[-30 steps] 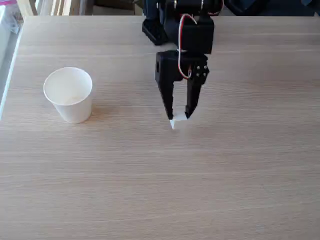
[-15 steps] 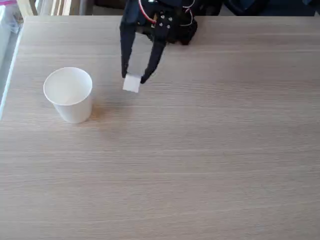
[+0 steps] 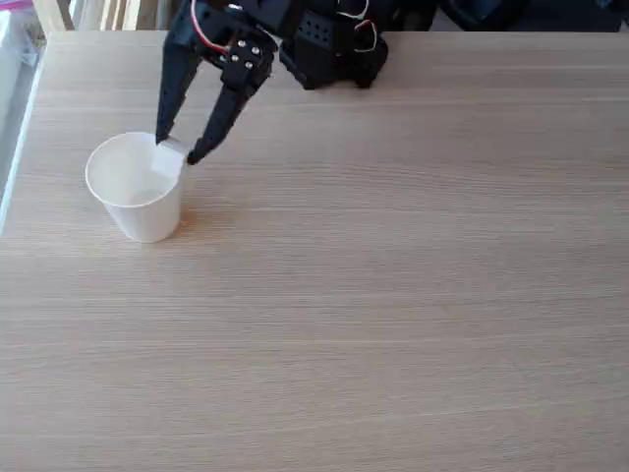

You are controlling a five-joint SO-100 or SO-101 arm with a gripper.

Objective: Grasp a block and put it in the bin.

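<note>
Gripper (image 3: pixel 175 149) reaching down and leftward from the arm base (image 3: pixel 329 54) at the far edge of the table (image 3: pixel 393 324). Fingers closed on the block (image 3: pixel 170 157), pinched between the two black tips. Left finger (image 3: pixel 172 93) and right finger (image 3: pixel 224 110) converging on it, angled diagonally down.

Block small, white, hard to separate from the cup behind it. Sits over the right side of the bin's rim, seemingly just at or above the lip; height over the opening not readable from this one fixed view.

Bin (image 3: pixel 135 187) upright on the left side of the table, mouth open and unobstructed. Nothing visible inside.

Step in hand, by judgement: carry phase at its end, block brought to the bin, release not yet done.

Next move calls for: a little more travel leftward so the block hangs over the middle of the mouth rather than the right rim, then opening the fingers. Risk if released here: block clipping the rolled rim and bouncing out to the right onto the table. Also worth keeping the fingertips clear of the rim; cup looks light, likely to tip or slide if nudged.
</note>
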